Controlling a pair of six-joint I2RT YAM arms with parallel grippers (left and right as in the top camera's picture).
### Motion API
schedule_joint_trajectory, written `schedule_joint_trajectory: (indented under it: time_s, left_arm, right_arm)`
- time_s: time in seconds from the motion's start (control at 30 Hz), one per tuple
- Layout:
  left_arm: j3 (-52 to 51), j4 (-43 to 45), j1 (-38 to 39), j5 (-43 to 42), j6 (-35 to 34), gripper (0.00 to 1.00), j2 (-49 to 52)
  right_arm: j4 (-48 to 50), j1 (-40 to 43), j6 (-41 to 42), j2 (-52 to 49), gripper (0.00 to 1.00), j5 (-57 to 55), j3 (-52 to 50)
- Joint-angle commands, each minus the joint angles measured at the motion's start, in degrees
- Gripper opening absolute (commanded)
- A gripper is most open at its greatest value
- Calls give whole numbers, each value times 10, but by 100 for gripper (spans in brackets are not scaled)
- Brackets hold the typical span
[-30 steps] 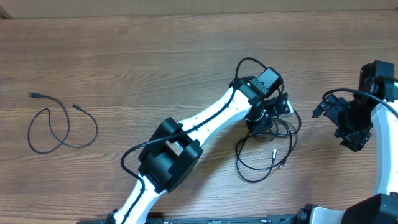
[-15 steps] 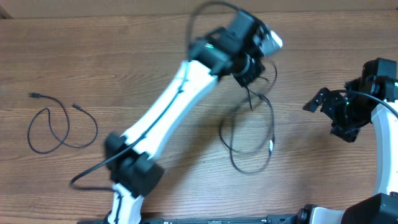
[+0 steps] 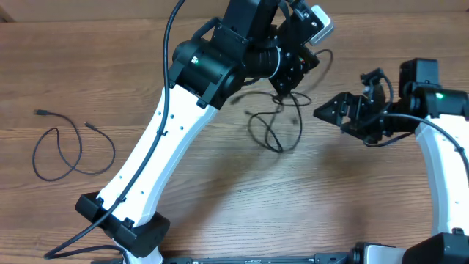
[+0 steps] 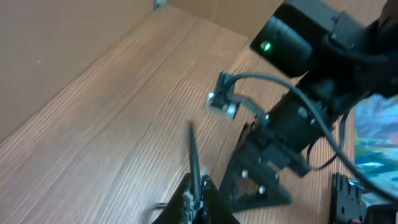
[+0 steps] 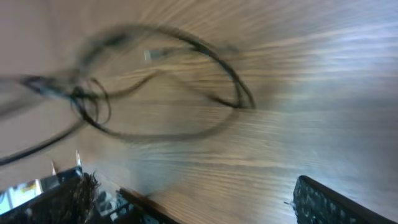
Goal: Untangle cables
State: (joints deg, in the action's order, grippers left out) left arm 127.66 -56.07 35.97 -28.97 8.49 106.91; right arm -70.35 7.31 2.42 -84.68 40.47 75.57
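Observation:
My left gripper (image 3: 286, 86) is raised high over the far middle of the table, shut on a thin black cable (image 4: 194, 163) that runs up from between its jaws in the left wrist view. A bunch of tangled cables (image 3: 275, 123) hangs below it in loose loops, the lowest loop near the wood. My right gripper (image 3: 338, 99) stands open just right of the bunch, touching nothing. In the right wrist view the tangled cables (image 5: 163, 79) show as blurred loops ahead of the wide-apart fingers (image 5: 329, 200). A separate looped cable (image 3: 72, 152) lies flat at the far left.
The left arm's white links (image 3: 150, 158) slant from the front edge up to the back middle. The right arm's body (image 4: 298, 118) shows close ahead in the left wrist view. The table's back edge (image 3: 88, 16) runs along the top.
My left gripper has lifted the tangled bunch up, off the table. The right gripper has moved left toward the hanging loops. The cable at far left has not moved.

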Motion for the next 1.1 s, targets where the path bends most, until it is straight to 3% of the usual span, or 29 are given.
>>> schedule_joint_trajectory:
  time_s: [0.0, 0.4, 0.67, 1.07]
  left_arm:
    - [1, 6, -1, -12, -42, 4, 2]
    - [1, 11, -1, -18, -115, 4, 2]
    - [1, 106, -1, -203, -112, 4, 2]
    - [1, 132, -35, -207, -113, 4, -3]
  right_arm:
    - [27, -21, -7, 12, 100, 23, 5]
    - [121, -28, 21, 12, 100, 47, 5]
    - [124, -28, 23, 6, 99, 51, 4]
    - [109, -55, 35, -5, 100, 50, 1]
